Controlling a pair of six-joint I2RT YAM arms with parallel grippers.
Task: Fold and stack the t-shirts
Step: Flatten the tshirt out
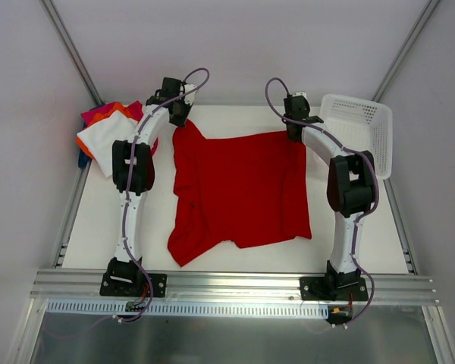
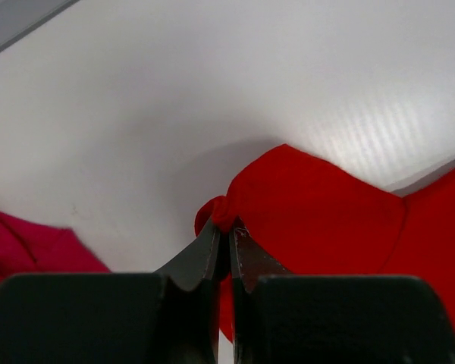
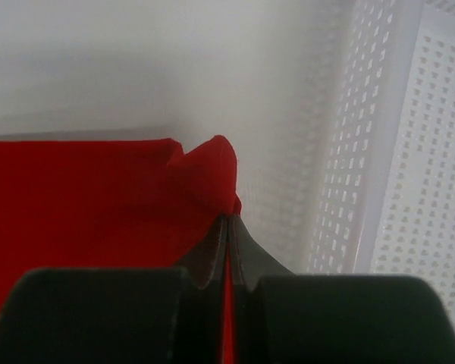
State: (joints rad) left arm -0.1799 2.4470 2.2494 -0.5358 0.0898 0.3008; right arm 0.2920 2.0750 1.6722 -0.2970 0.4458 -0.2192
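L gripper (image 2: pixel 229 225), R gripper (image 3: pixel 227 220) each clenched on far corner — red t-shirt (image 1: pixel 239 189) spread betw. them.

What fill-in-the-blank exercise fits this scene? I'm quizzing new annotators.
1. The left gripper and right gripper are each shut on the spread t-shirt, whose colour is ____.
2. The mesh basket stands at the far ____ corner.
3. The top shirt of the folded stack is ____.
Missing words: red; right; white.
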